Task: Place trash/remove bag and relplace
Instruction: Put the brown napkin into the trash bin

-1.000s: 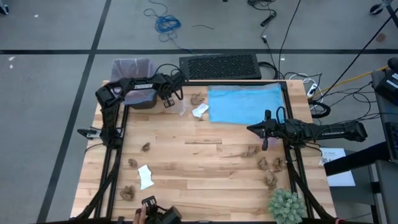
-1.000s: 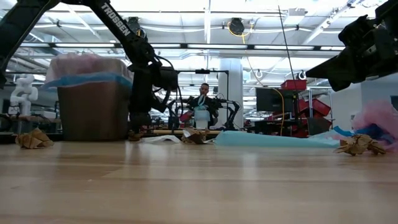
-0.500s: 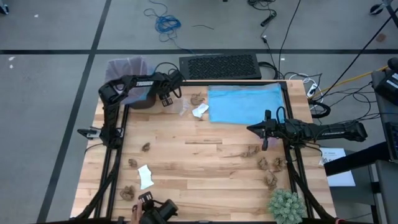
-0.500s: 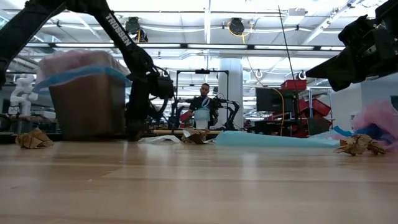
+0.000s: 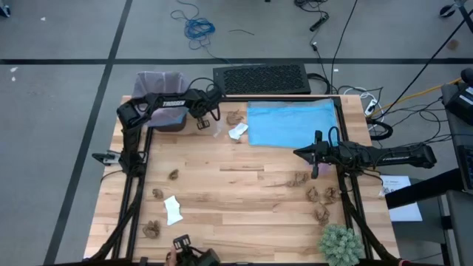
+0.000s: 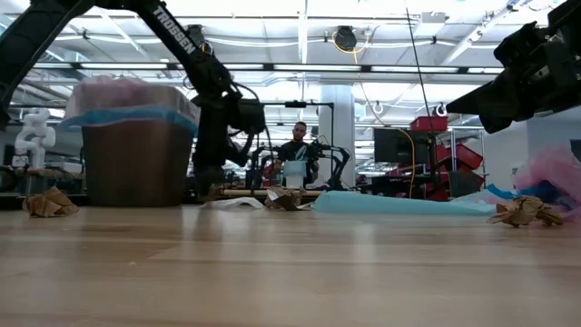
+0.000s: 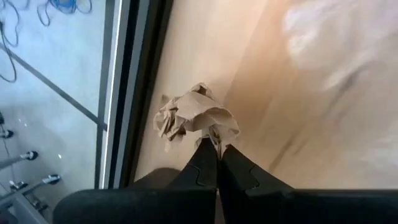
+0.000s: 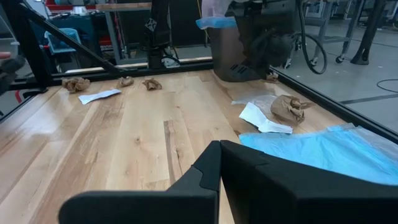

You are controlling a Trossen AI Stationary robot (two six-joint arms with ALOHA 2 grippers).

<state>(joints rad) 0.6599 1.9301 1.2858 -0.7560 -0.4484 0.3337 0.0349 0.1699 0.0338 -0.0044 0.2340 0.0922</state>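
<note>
Left gripper point(image 5: 204, 120) sits at the far-left part of the wooden table point(image 5: 244, 199), just beside the brown bin point(image 5: 159, 107) with its lavender-pink liner bag point(image 6: 127, 94). In the left wrist view its two dark fingers point(image 7: 208, 168) are pressed together, with a crumpled brown paper wad point(image 7: 196, 116) right at their tips; they seem to nip its near edge, though I cannot tell whether it is truly caught. From that gripper the bin lies at about nine o'clock in the high view, very near, so the carry looks short. The wad has no clear long axis.

Right gripper point(image 5: 315, 164) hangs over the table's right side with fingers pressed together and holding nothing, well apart from the bin. More brown wads point(image 5: 319, 196) lie at about five o'clock from it, while the light blue plastic sheet point(image 5: 292, 122) lies at about eleven.
</note>
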